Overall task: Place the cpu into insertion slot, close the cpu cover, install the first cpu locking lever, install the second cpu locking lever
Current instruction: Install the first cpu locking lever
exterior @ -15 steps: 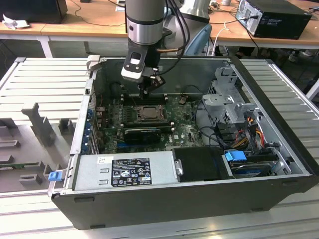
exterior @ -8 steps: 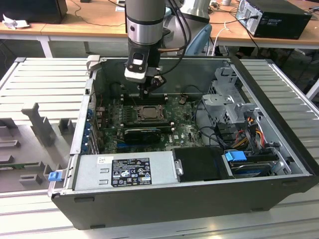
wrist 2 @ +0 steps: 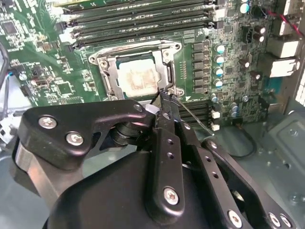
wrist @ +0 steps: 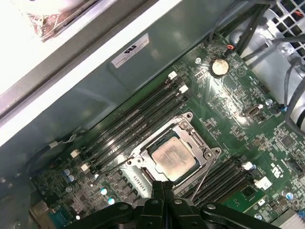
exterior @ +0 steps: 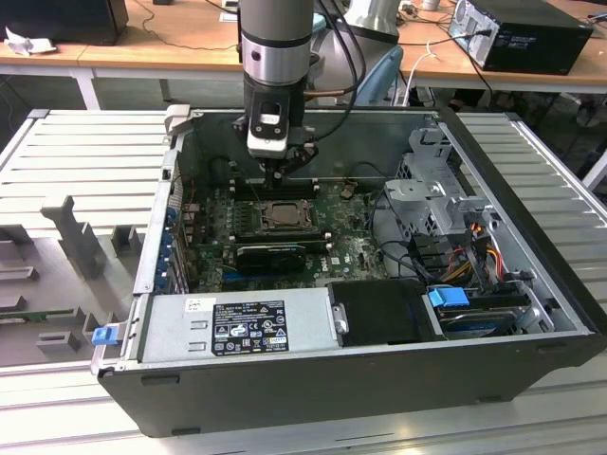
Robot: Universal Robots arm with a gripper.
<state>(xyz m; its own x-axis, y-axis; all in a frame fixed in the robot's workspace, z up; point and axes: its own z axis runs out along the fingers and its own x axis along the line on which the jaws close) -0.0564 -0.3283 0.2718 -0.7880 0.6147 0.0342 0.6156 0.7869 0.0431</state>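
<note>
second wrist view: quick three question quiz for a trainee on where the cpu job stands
1. True or false: the chip lies in the socket, with the metal frame down flat around it.
2. In the second wrist view, the tip of the pincer is nearest to: A) the coin battery, B) a corner of the socket, C) the power supply.
3. Fill in: the two fingers of the pincer are ____ (open or shut).

Key: 1 true; 2 B; 3 shut.
</note>
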